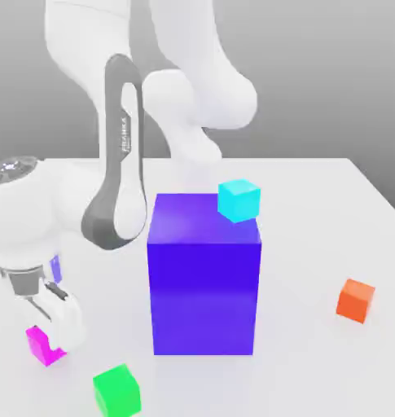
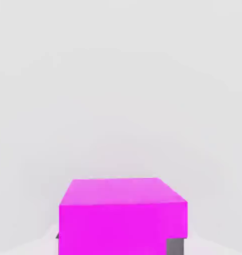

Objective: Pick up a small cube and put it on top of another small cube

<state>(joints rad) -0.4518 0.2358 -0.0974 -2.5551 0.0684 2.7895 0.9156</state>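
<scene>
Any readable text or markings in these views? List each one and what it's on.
"FRANKA": dark grey panel of the robot arm, running lengthwise along the link, exterior view.
Below that word, a smaller mark on the same panel: too small to read.
No lettering seen on the magenta cube, green cube, cyan cube, orange cube or tall blue block.

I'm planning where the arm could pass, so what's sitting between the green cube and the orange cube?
In the exterior view, the tall blue block stands roughly between the green cube and the orange cube.
</scene>
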